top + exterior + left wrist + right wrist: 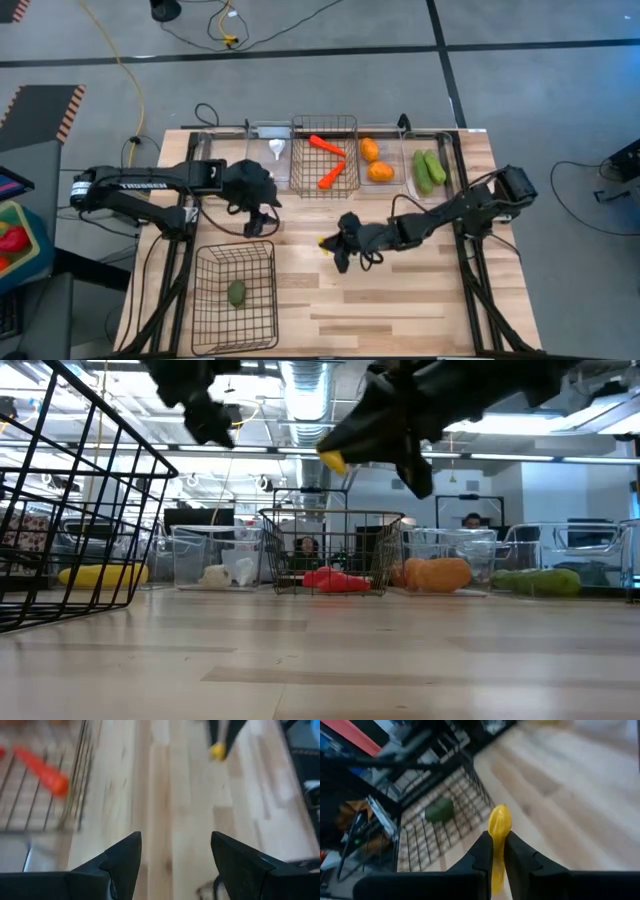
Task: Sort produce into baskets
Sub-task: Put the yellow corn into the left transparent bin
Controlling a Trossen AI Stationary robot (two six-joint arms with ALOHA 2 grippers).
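Observation:
My right gripper hangs over the table's middle, shut on a tiny yellow piece. My left gripper is open over bare wood, between the two wire baskets, holding nothing. The far wire basket holds two red-orange carrots. The larger near-left basket holds a dark green avocado. Clear bins along the far edge hold a white garlic, two orange fruits and two green cucumbers. In the low view a yellow squash lies at the far left. My right gripper pinches the yellow piece's lower part between its two fingers. The piece's rounded end sticks out past the fingertips. The fingers come from the table's right, slanting a little downward. The piece is lifted well clear of the table.
Bare wood lies over the near middle and near right of the table. Dark frame rails run along both sides. People sit in the room beyond the far edge.

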